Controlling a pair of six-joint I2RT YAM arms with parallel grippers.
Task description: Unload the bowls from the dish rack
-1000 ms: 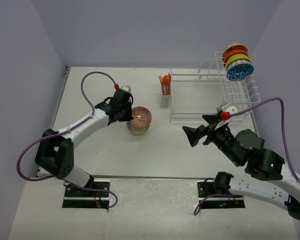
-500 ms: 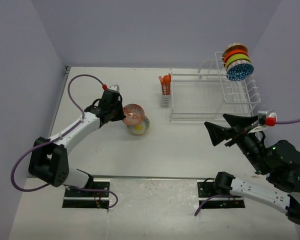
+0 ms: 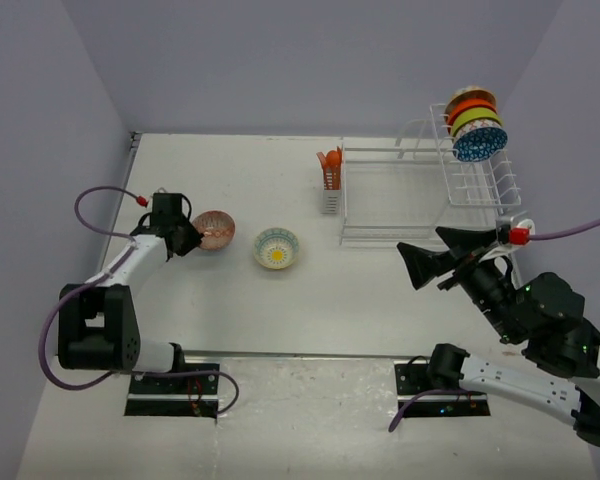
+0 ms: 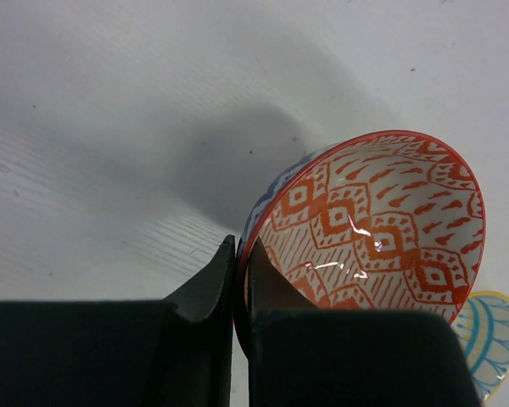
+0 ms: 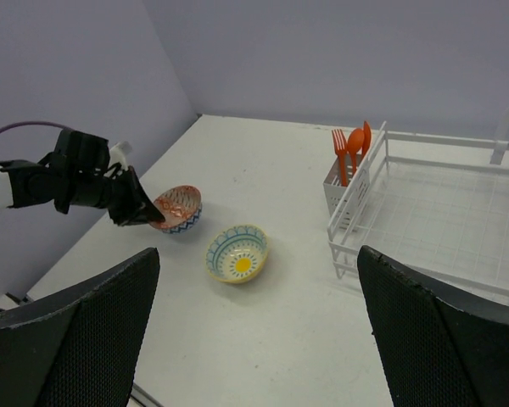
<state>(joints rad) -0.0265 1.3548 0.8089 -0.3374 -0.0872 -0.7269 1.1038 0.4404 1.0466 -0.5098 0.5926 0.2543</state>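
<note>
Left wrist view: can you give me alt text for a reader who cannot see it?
The left end effector pinches the rim of a small round bowl with an orange-red diamond pattern inside, tilted toward the camera. A white tabletop lies behind, and the edge of a cream bowl with a yellow and blue inside shows at lower right.

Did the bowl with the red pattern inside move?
Yes. The red-patterned round bowl, gripped by the left end effector, went left, farther from the white wire dish rack.
</note>
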